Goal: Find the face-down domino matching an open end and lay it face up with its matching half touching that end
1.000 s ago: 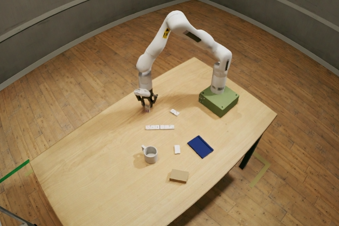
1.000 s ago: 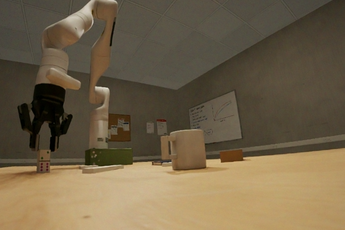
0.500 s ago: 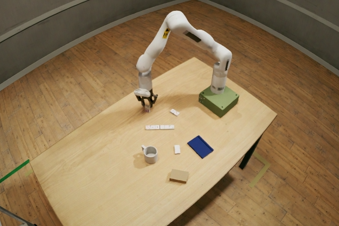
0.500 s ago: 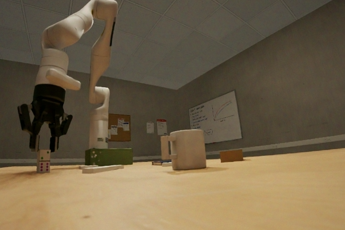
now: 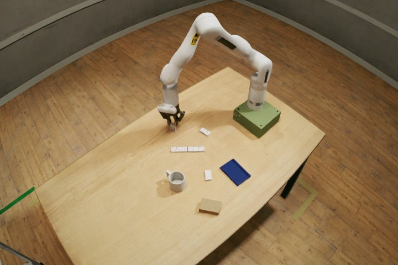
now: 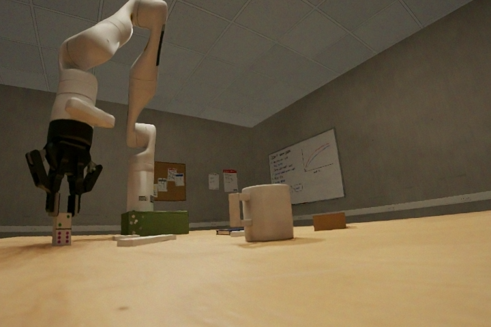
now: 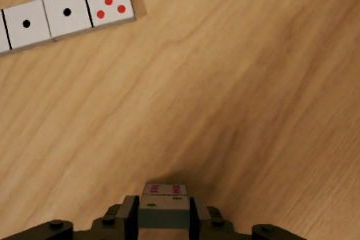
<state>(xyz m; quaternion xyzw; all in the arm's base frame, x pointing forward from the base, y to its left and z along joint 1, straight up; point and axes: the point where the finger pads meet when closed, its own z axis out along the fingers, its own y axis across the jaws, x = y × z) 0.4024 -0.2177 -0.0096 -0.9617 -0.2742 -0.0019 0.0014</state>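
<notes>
Wood tabletop (image 5: 127,193) (image 6: 277,285) (image 7: 268,150) beneath, the fingers (image 5: 172,121) (image 6: 63,208) pinch 1 upright domino (image 5: 173,127) (image 6: 61,229) (image 7: 164,217).

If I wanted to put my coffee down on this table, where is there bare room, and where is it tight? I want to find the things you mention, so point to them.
Bare wood lies left of the mug (image 5: 177,181) (image 6: 269,212), out to the table's edge, in the top view. It is tighter between the mug, the white domino (image 5: 208,175) and the blue tray (image 5: 235,171).

Warm light, dim exterior view, soft shadows, slight blur
</notes>
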